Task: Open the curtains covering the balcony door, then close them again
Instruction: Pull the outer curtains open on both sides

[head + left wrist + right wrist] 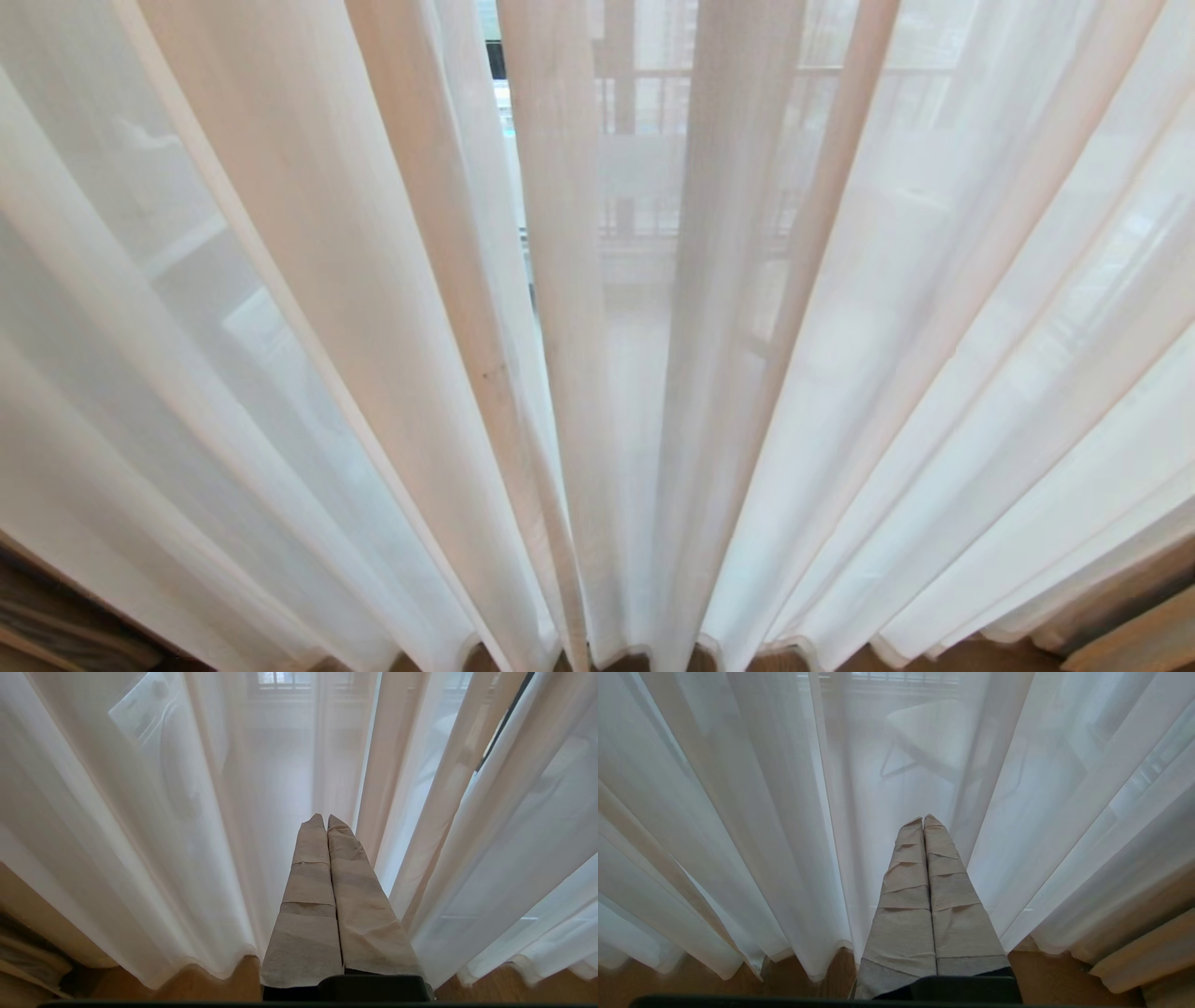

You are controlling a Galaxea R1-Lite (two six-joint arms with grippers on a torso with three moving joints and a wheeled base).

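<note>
You are at the start: the sheers [840,355] hang drawn across the door, filling the head view, with a narrow gap at twelve o'clock. Your left gripper [325,820] and right gripper [923,820] are both pressed shut, holding nothing, tips just short of the fabric. Next, I judge, you need to open one gripper and pinch an edge beside that gap.

No legible text — anywhere in view
</note>
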